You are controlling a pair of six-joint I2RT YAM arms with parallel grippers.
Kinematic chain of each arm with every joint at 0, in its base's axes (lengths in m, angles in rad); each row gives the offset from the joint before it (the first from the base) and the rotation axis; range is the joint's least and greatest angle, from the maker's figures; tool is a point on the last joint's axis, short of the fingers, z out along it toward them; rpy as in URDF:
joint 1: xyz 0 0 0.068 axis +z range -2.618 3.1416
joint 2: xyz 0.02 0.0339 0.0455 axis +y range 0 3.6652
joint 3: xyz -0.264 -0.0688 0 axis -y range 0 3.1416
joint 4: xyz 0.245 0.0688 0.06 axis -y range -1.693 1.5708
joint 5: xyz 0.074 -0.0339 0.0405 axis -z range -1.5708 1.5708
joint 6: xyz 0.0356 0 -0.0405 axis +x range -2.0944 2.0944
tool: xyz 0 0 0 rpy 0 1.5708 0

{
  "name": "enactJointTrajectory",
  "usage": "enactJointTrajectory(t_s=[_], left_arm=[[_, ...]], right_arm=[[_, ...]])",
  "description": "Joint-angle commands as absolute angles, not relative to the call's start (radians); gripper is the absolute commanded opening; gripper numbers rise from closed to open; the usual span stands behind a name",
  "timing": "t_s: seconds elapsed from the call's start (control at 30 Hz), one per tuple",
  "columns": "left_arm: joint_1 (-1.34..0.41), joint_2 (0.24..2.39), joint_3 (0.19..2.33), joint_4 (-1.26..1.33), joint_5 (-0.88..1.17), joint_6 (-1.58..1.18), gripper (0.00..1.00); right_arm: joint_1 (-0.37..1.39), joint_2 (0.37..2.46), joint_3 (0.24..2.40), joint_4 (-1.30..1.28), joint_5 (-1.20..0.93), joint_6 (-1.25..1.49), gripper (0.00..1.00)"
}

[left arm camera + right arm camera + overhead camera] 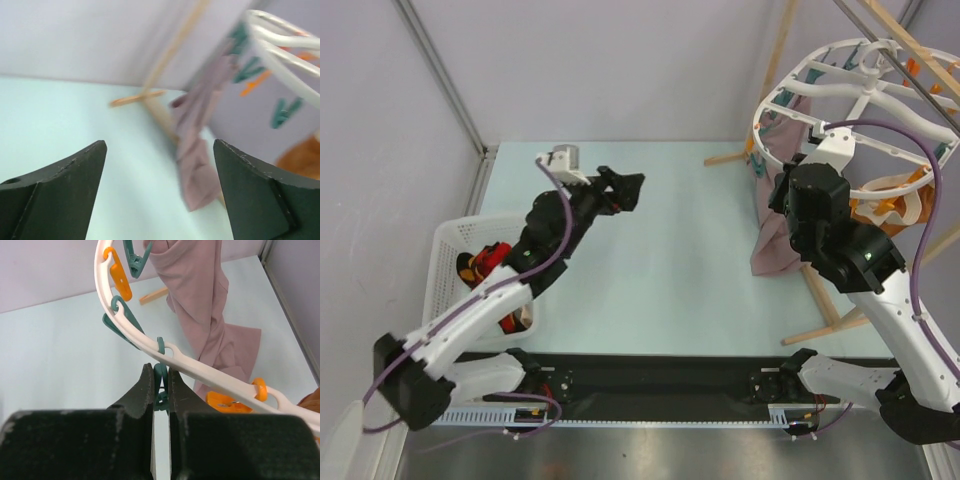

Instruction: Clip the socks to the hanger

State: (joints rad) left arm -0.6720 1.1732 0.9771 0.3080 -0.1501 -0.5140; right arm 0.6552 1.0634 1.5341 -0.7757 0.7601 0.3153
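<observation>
Nearest, well to the left of the hanger [210, 369], the socks [485, 265] lie in a white basket [432, 280]. Only one other is clipped, so the main work is not yet done. Farther in, roughly midway between that basket and the hanger, the left gripper [630, 190] hangs over the table with its jaws spread wide and nothing between them. At the hanger's near rim the right gripper [160, 377] is pressed shut on a teal clip [160, 369], seemingly squeezing it ready for a sock. A mauve cloth [770, 240] hangs below the hanger.
</observation>
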Motion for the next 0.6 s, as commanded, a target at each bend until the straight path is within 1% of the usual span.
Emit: enactJointTrajectory(t_s=[0.0,0.03,0.1,0.13,0.27,0.4,0.47,0.5,0.57], left_arm=[[-0.658,1.004,0.974,-0.114,-0.497,-0.518,0.95],[-0.647,0.941,0.976,-0.249,-0.527,-0.526,0.96],[-0.582,0.899,0.997,-0.366,-0.554,-0.534,0.95],[-0.551,0.885,1.009,-0.496,-0.549,-0.531,0.94],[-0.388,0.858,1.037,-0.693,-0.508,-0.503,0.91],[-0.185,0.893,0.994,-0.767,-0.404,-0.48,0.9],[-0.115,0.917,0.974,-0.793,-0.374,-0.497,0.89],[-0.057,0.928,0.962,-0.779,-0.347,-0.511,0.9],[-0.006,0.933,0.916,-0.741,-0.331,-0.531,0.9]], right_arm=[[0.638,1.052,1.506,-0.723,0.706,0.291,0.0],[0.634,1.057,1.503,-0.719,0.683,0.29,0.0],[0.618,1.057,1.497,-0.706,0.661,0.279,0.0],[0.614,1.052,1.485,-0.697,0.637,0.275,0.0],[0.563,1.039,1.47,-0.67,0.546,0.268,0.0],[0.535,1.043,1.471,-0.657,0.488,0.262,0.0],[0.528,1.042,1.468,-0.658,0.469,0.261,0.0],[0.528,1.04,1.463,-0.657,0.46,0.264,0.0],[0.526,1.039,1.457,-0.654,0.453,0.265,0.0]])
